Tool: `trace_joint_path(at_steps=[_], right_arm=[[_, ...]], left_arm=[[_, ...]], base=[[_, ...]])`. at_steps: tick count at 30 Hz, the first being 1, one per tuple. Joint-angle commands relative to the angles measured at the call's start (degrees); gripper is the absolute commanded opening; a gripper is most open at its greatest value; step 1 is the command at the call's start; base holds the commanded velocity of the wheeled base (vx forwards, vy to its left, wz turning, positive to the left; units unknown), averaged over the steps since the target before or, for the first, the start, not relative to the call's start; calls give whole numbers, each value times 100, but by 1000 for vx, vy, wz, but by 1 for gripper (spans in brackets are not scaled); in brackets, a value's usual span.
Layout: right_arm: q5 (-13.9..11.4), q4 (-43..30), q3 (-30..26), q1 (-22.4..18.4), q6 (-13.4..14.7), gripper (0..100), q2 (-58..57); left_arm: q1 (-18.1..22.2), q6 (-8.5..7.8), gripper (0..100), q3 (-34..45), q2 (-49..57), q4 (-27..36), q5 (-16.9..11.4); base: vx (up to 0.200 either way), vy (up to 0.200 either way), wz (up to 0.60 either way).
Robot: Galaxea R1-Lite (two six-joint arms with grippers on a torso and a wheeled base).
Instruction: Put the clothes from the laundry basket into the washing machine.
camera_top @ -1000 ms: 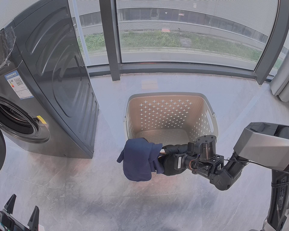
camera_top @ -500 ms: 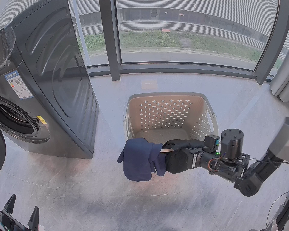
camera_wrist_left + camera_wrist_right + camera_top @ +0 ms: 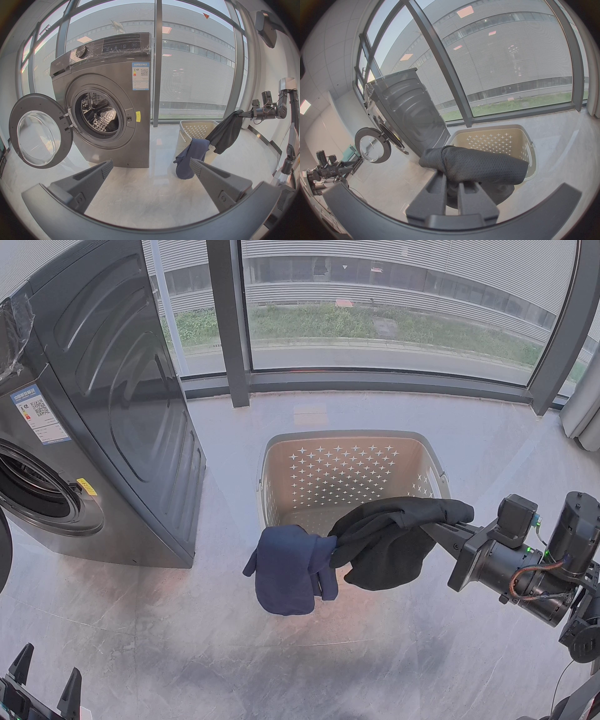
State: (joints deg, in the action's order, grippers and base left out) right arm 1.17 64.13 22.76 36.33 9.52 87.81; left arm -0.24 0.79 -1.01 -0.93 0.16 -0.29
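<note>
The right gripper (image 3: pixel 452 187) pinches a black fabric garment (image 3: pixel 381 546), which hangs from it over the near rim of the beige perforated plastic laundry basket (image 3: pixel 350 437), beside a draped navy cloth (image 3: pixel 287 571); the left gripper (image 3: pixel 150 162) is spread.

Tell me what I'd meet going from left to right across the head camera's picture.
First the dark grey metal washing machine → navy blue hanging cloth → black fabric garment → right claw gripping that garment.
</note>
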Motion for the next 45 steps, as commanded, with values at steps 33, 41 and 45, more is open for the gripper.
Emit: trace_joint_path(at_steps=[33, 41, 45], right_arm=[[6, 389, 0, 217, -20, 0, -212], [41, 372, 18, 234, -64, 0, -194], [94, 380, 53, 182, -91, 0, -159]], left_arm=[[-28, 9, 100, 75, 31, 19, -6], [-28, 9, 100, 84, 31, 19, -6], [-28, 9, 100, 84, 31, 19, -6]], base=[[0, 164, 0], [0, 200, 0], [0, 200, 0]])
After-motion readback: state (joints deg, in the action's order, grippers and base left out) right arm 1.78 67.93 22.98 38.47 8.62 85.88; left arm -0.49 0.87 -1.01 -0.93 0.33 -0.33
